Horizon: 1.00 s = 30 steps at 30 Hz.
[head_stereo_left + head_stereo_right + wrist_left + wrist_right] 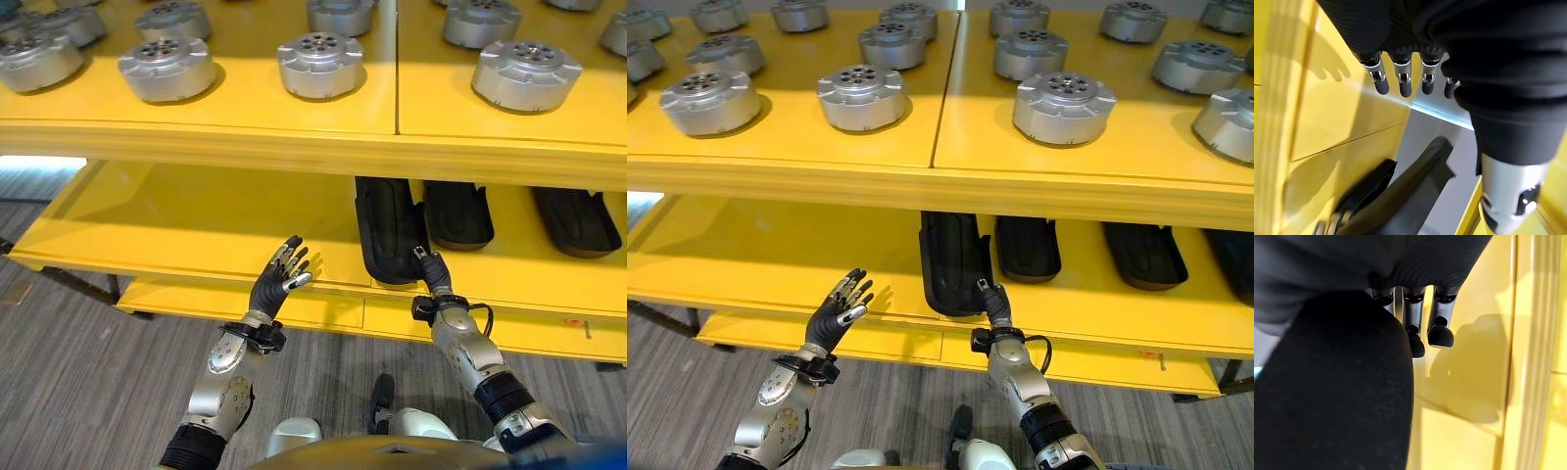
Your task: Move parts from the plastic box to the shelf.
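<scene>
Shelving [196,132] in yellow stands before me, its upper deck carrying rows of round silver machined parts [320,65], well spaced, none touching. Middle deck [176,220] below holds long black moulded parts: one [389,230] lying lengthwise with its near end over the front edge, three more [458,213] further back and toward the deck's right end. Left stretch of that deck is bare. A lower yellow ledge [323,311] sits under it.

Right hand [432,271] is at the front edge of the middle deck, against the near end of the overhanging black part. My wrist view has that dark part [1342,391] lying across the palm side with the fingers [1440,333] running straight past it, but I read the hand as nearly closed, resting or pushing, not clamped.

Left hand [282,279] is raised just off the front edge, over the bare stretch, fingers spread apart, holding nothing and touching nothing.

Plastic box is not something I can locate from here.

Progress, as a judgement: several parts already sit on the shelf, and this black one looks nearly placed but not fully seated. Left to do: push it home beside the others, then go back for whatever the box holds.
</scene>
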Motion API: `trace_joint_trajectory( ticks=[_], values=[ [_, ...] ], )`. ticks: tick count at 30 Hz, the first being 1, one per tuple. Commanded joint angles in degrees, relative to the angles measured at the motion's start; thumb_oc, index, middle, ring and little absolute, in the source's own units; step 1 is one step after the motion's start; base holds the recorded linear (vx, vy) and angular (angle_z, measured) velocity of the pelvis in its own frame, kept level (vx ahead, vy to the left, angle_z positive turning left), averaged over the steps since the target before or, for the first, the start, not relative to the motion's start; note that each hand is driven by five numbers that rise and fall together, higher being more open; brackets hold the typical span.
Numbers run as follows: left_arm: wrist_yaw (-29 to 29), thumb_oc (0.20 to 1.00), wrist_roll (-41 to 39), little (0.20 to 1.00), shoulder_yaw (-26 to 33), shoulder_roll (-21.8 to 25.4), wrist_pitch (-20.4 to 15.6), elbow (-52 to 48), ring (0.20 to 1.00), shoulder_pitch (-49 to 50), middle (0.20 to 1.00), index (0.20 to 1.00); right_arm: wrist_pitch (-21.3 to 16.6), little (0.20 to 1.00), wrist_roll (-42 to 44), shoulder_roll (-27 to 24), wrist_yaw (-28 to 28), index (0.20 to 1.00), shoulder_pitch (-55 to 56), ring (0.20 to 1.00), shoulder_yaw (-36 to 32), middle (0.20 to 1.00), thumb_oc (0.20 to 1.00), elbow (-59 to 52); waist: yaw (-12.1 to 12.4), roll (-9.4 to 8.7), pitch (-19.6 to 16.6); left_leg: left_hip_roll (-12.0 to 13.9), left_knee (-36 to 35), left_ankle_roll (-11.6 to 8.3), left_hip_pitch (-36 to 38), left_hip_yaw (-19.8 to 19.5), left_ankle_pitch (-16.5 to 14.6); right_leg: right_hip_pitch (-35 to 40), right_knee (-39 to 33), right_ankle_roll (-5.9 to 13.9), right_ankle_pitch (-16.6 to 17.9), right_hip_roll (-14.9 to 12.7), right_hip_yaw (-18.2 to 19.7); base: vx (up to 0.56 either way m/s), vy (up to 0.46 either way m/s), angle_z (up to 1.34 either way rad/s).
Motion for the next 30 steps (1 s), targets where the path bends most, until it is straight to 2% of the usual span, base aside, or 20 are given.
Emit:
trace_joint_trajectory(
  ticks=[1, 4, 6, 7, 11, 12, 16, 20, 22, 24, 25, 27, 28, 30],
  values=[
    [-3.0, 1.0, 1.7, 1.0, -1.0, 0.5, -1.4, -2.4, 1.0, -0.3, 1.0, 1.0, -2.8, 0.2, -2.7, 1.3, -1.6, 0.2, -6.1, 0.2, -1.6, 0.2, 0.2, -1.8, -1.6, -1.62, -1.4, 1.0, 3.3, -1.17, -3.3, 7.4, 11.7, 8.7, 2.0, 4.42, -4.7, -5.4, -0.1, 0.04, 0.257, -0.01],
    [-2.5, 1.0, 0.5, 1.0, -1.3, 0.7, -2.0, -2.3, 1.0, -0.4, 1.0, 1.0, -1.4, 0.2, -3.4, 0.4, -0.6, 0.2, -7.4, 0.2, -0.8, 0.2, 0.2, -1.4, -1.9, -0.32, -2.1, 4.5, -5.7, -3.19, -0.7, 4.3, 16.6, 8.7, 2.0, 5.08, -4.9, -6.3, 1.0, 0.06, 0.343, 0.21],
    [-2.3, 1.0, 0.0, 1.0, -0.6, 0.7, -1.2, -3.0, 1.0, -0.5, 1.0, 1.0, -0.7, 0.2, -4.0, -0.1, -0.1, 0.2, -7.9, 0.2, -0.1, 0.2, 0.2, -1.1, -1.5, 0.41, -2.2, 8.4, -8.1, -5.13, -2.2, 0.1, 22.3, 8.9, 2.5, 5.13, -5.6, -7.2, 2.8, 0.08, 0.378, -0.04],
    [-2.5, 1.0, -0.2, 1.0, -0.2, 0.6, -0.9, -3.1, 1.0, -0.6, 1.0, 1.0, -0.7, 0.2, -4.1, -0.3, -0.1, 0.2, -8.2, 0.2, 0.2, 0.2, 0.2, -0.9, -1.4, 0.6, -2.0, 9.4, -8.3, -5.33, -2.6, -1.0, 22.9, 8.8, 3.3, 5.24, -6.1, -7.9, 3.3, 0.06, 0.404, 0.11],
    [-1.8, 1.0, -0.3, 1.0, -0.1, 1.2, 0.1, -2.4, 1.0, -1.9, 1.0, 1.0, -0.1, 0.2, -3.8, -0.8, -0.1, 0.2, -8.6, 0.2, 0.4, 0.2, 0.2, -0.4, -2.5, 1.78, -1.2, 9.0, -8.6, -4.8, -1.2, -0.5, 17.5, 5.9, 9.5, 6.77, -7.3, -11.0, 4.7, 0.03, 0.459, -0.49],
    [-2.4, 1.0, 0.1, 1.0, -1.2, 2.0, -0.1, -0.6, 1.0, -3.1, 1.0, 1.0, -0.6, 0.2, -3.0, -0.8, -0.5, 0.2, -7.6, 0.2, -1.1, 0.2, 0.2, 0.4, -3.6, 1.63, -0.9, 7.2, -8.2, -3.51, -0.6, 2.0, 14.4, 5.7, 9.8, 7.74, -6.1, -12.2, 4.7, 0.01, 0.499, -0.62],
    [-3.8, 1.0, 1.1, 1.0, -1.5, 3.2, -1.3, 0.2, 1.0, -2.7, 1.0, 1.0, -1.8, 0.2, -2.9, -0.6, -1.1, 0.2, -5.2, 0.2, -1.9, 0.2, 0.2, -0.7, -4.0, 0.65, -0.9, 4.7, -8.4, -1.97, 0.4, 2.4, 12.4, 6.7, 6.3, 9.9, -2.4, -13.1, 6.7, 0.01, 0.298, -0.35],
    [-3.8, 1.0, 2.3, 1.0, -1.7, 4.4, -1.6, -0.7, 1.0, -2.5, 1.0, 1.0, -2.4, 0.2, -3.1, 0.1, -1.7, 0.2, -4.2, 0.2, -3.2, 0.2, 0.2, -1.5, -3.7, -0.3, -0.8, 1.9, -9.8, 0.05, 1.9, 3.6, 10.6, 7.3, 3.3, 11.39, 0.4, -13.7, 6.4, -0.03, 0.233, 0.03],
    [-4.4, 1.0, 3.0, 1.0, -1.4, 4.9, -1.0, -1.4, 1.0, -2.6, 1.0, 1.0, -2.4, 0.2, -3.3, 0.4, -1.9, 0.2, -3.5, 0.2, -4.5, 0.2, 0.2, -2.4, -3.5, -0.98, -0.7, 0.5, -10.6, 0.94, 2.3, 5.0, 9.7, 7.3, 1.6, 12.26, 2.7, -14.8, 5.4, -0.07, 0.202, -0.18],
    [-4.5, 1.0, 4.1, 1.0, -1.0, 5.0, -0.8, -1.5, 1.0, -2.4, 1.0, 1.0, -2.3, 0.2, -2.6, 0.7, -1.6, 0.2, -3.1, 0.2, -5.1, 0.2, 0.2, -2.5, -2.9, -1.51, -0.6, 0.0, -11.6, 1.15, 3.1, 7.5, 9.6, 7.3, 0.5, 12.77, 4.2, -15.2, 2.2, -0.03, 0.117, -0.25],
    [-4.2, 1.0, 4.6, 1.0, -0.5, 5.1, -1.0, -1.8, 1.0, -1.5, 1.0, 1.0, -2.3, 0.2, -2.8, 1.3, -0.6, 0.2, -3.0, 0.2, -5.2, 0.2, 0.2, -2.3, -2.2, -1.84, -0.5, -0.1, -12.6, 0.84, 4.7, 9.6, 8.9, 6.7, 1.6, 13.95, 5.3, -15.4, -1.2, -0.02, 0.101, -0.43],
    [-3.0, 1.0, 5.3, 1.0, 0.3, 5.2, -1.9, -2.3, 1.0, 0.0, 1.0, 1.0, -2.2, 0.2, -3.1, 1.9, 0.9, 0.2, -3.3, 0.2, -4.5, 0.2, 0.2, -2.5, -1.4, -1.68, -0.3, 0.1, -13.7, 1.19, 5.9, 13.5, 8.8, 5.7, 5.6, 13.76, 3.1, -14.7, -6.0, -0.08, 0.067, -0.83],
    [-2.4, 1.0, 5.4, 1.0, 0.7, 5.4, -1.8, -2.7, 1.0, 0.1, 1.0, 1.0, -2.2, 0.2, -3.1, 1.6, 0.9, 0.2, -3.3, 0.2, -4.0, 0.2, 0.2, -3.0, -1.6, -1.48, -0.3, 0.1, -13.7, 1.42, 5.5, 13.5, 9.2, 5.4, 6.8, 12.0, -0.7, -11.5, -5.7, -0.09, -0.034, -1.18],
    [-0.9, 1.0, 3.9, 1.0, 0.9, 5.7, 0.4, -2.8, 1.0, -1.8, 1.0, 1.0, -2.7, 0.2, -2.6, 0.6, 0.6, 0.2, -3.9, 0.2, -4.0, 0.2, 0.2, -2.6, -1.8, -1.78, -0.2, -1.0, -12.2, 1.53, 3.1, 10.9, 9.2, 6.0, 6.1, 10.06, -3.7, -8.1, -3.6, -0.06, -0.155, -0.54]
  ],
)
